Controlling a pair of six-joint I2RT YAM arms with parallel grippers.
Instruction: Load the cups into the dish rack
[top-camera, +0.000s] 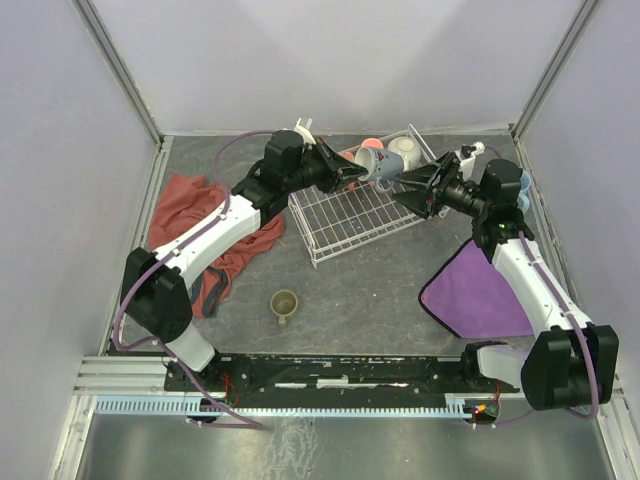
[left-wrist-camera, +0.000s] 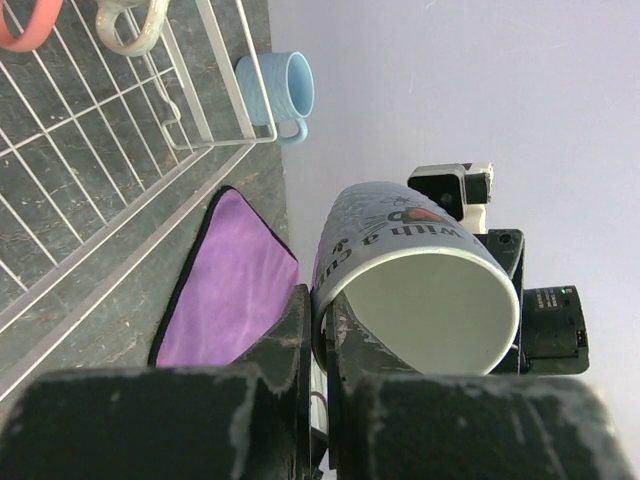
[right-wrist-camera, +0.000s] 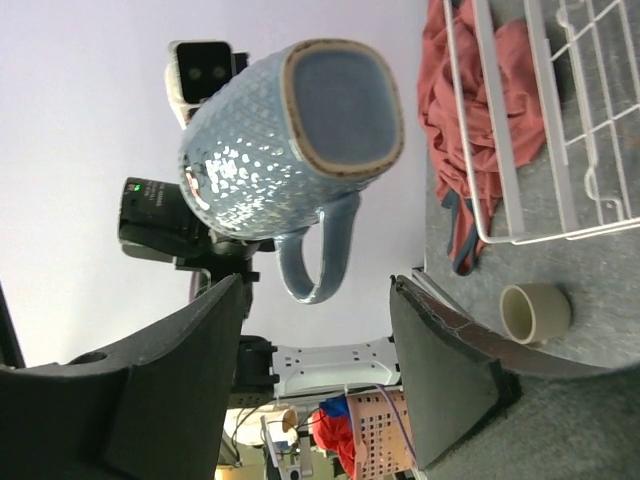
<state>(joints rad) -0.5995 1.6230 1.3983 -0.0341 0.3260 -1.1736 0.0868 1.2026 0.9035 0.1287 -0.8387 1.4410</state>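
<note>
Olive mug (top-camera: 284, 304): upright on table (top-camera: 370, 300), near the front edge.
Rack (top-camera: 345, 225): mid-table, between both grippers.
Left gripper (left-wrist-camera: 322, 325): clamped on grey-blue mug (right-wrist-camera: 290, 120) rim, holding it above the rack.
Right gripper (right-wrist-camera: 315, 290): spread apart, facing that mug's base.
Far rack end: salmon mug (top-camera: 369, 147) and cream mug (top-camera: 404, 148) inside.

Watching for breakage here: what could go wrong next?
1. The left gripper pinches the mug by its rim alone, above the rack; it could slip and fall.
2. The open right gripper faces the mug's base and handle; closing there might knock it loose.
</note>
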